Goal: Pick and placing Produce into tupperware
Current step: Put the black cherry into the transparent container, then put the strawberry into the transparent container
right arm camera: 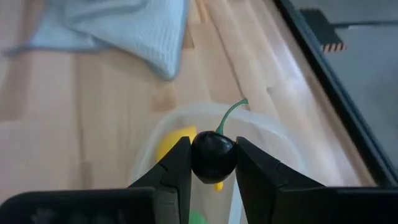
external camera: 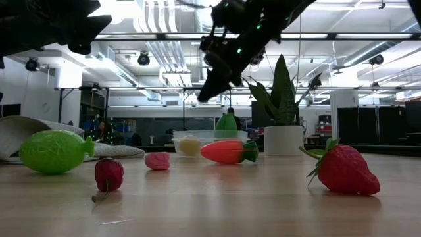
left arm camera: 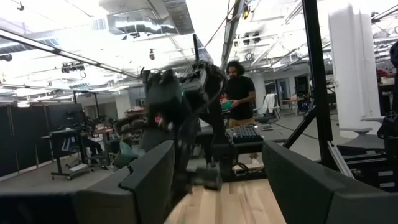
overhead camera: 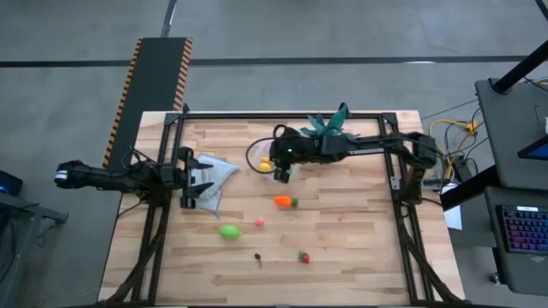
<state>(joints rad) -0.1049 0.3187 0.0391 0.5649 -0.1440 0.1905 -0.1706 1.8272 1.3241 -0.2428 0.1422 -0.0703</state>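
Room: open industrial hall, grey concrete floor around the table, ceiling ducts and strip lights in the low view. One person (left arm camera: 239,87) stands beyond the table in the left wrist view. A keyboard (overhead camera: 524,231) sits on a stand off the table's right edge.

Table (overhead camera: 342,248): light wood planks, black frame along the far edge and sides.

Potted plant (overhead camera: 330,126) at the far edge, mid-right. Pale cloth (overhead camera: 214,175) near the left edge. Tupperware (overhead camera: 262,159) sits between cloth and plant, toward the far edge, lemon (right arm camera: 174,142) inside.

Right gripper (right arm camera: 213,163) hangs over the tupperware, fingers pinching a dark cherry (right arm camera: 213,154) with green stem. Left gripper (overhead camera: 202,180) is over the cloth at the left edge, fingers wide, holding nothing.

Loose produce mid-table toward the near edge: lime (overhead camera: 229,231), carrot (overhead camera: 284,202), strawberry (overhead camera: 303,257), pink piece (overhead camera: 259,222), dark red piece (overhead camera: 258,256).
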